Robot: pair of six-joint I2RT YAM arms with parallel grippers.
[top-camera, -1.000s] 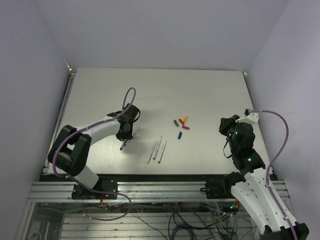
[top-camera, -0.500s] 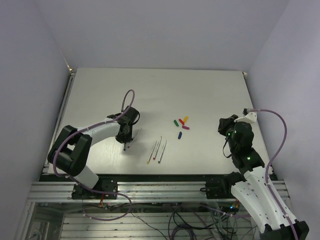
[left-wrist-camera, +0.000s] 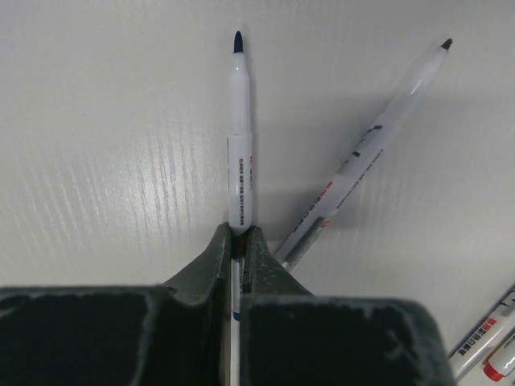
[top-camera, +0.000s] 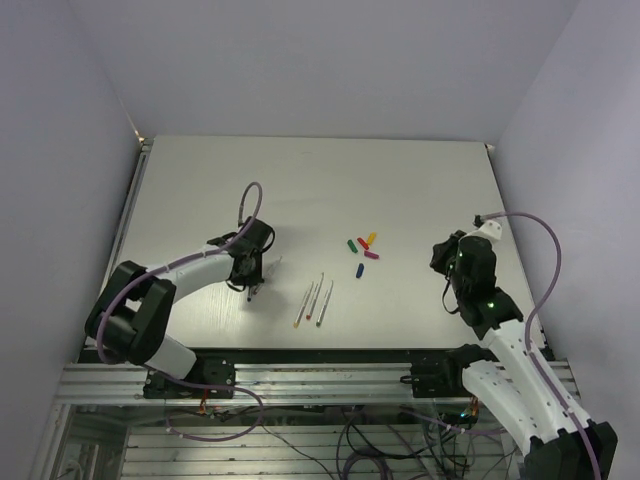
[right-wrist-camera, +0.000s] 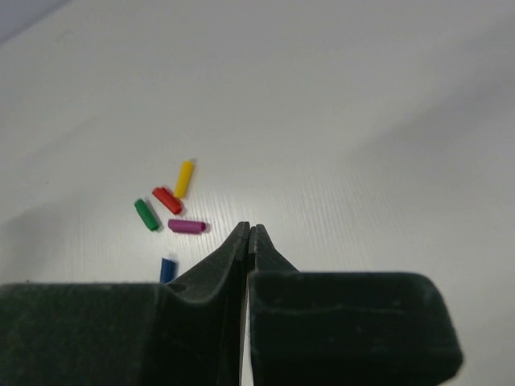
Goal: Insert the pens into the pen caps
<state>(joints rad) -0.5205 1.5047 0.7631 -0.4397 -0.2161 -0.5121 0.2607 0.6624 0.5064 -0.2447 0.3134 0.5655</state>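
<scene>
Reaching low over the counter [top-camera: 300,180], left pincer [left-wrist-camera: 238,235] clamps a dark-tipped pen [left-wrist-camera: 240,145]; right pincer [right-wrist-camera: 249,229], pressed together, hovers at three o'clock of the caps [right-wrist-camera: 186,227].

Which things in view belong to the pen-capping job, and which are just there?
Belongs: pen gripped by left end effector; second pen; three loose pens; green cap, red cap, yellow cap, magenta cap, blue cap.
Background only: purple cables; frame rail.
</scene>
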